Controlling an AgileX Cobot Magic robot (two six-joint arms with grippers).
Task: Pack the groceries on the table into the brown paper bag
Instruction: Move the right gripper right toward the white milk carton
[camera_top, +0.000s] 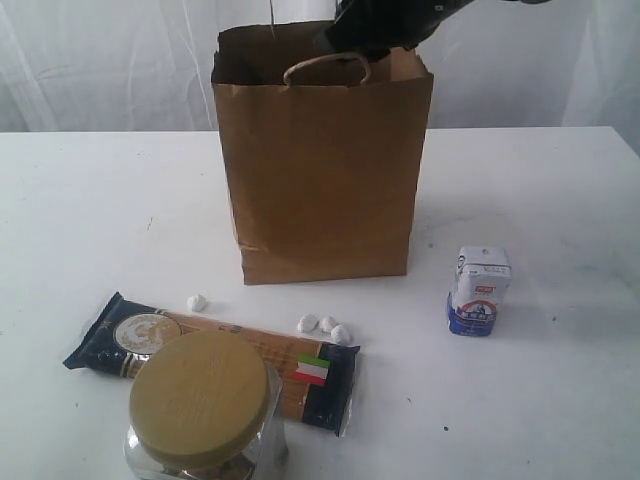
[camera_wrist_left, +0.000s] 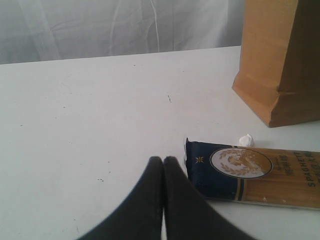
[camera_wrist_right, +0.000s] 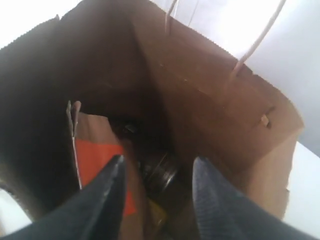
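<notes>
So here's what we're seeing: the right arm comes in from the top of the frame, angled down over the mouth of the bag (camera_top: 320, 180), which stands upright at center on the table (camera_top: 560, 200). The right claw (camera_wrist_right: 159, 162) points down into the bag with its fingers spread and nothing between them. Below it in the bag we can make out a pouch (camera_wrist_right: 97, 155) and a can (camera_wrist_right: 160, 172). The left claw (camera_wrist_left: 163, 161) sits well above the table, fingers pressed together, empty. In the exterior view the spaghetti lies at lower left, the jar (camera_top: 205, 400) overlaps it at bottom center, and the carton (camera_top: 478, 290) stands at right.
</notes>
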